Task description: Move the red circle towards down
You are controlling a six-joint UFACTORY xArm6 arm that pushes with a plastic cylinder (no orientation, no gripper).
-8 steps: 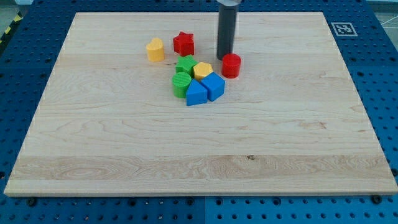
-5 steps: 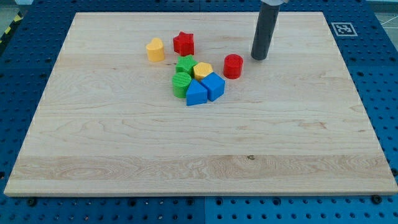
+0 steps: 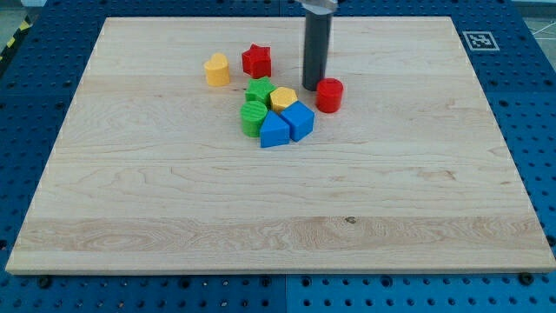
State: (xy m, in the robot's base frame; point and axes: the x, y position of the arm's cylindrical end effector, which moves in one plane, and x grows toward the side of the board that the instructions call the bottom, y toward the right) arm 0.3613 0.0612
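Note:
The red circle (image 3: 329, 95) is a short red cylinder standing on the wooden board (image 3: 174, 209), right of the block cluster. My tip (image 3: 313, 86) is the lower end of the dark rod and sits just to the upper left of the red circle, touching or nearly touching its edge. The tip stands between the red circle and the yellow hexagon (image 3: 283, 98).
A cluster lies left of the red circle: a green star (image 3: 259, 89), a green cylinder (image 3: 253, 116), a blue triangle-like block (image 3: 274, 130) and a blue cube (image 3: 298, 118). A red star (image 3: 256, 60) and a yellow block (image 3: 217, 69) sit further up and left.
The rod swung from the red circle's upper left to its right, then back to its upper left. The red circle has shifted slightly right and down.

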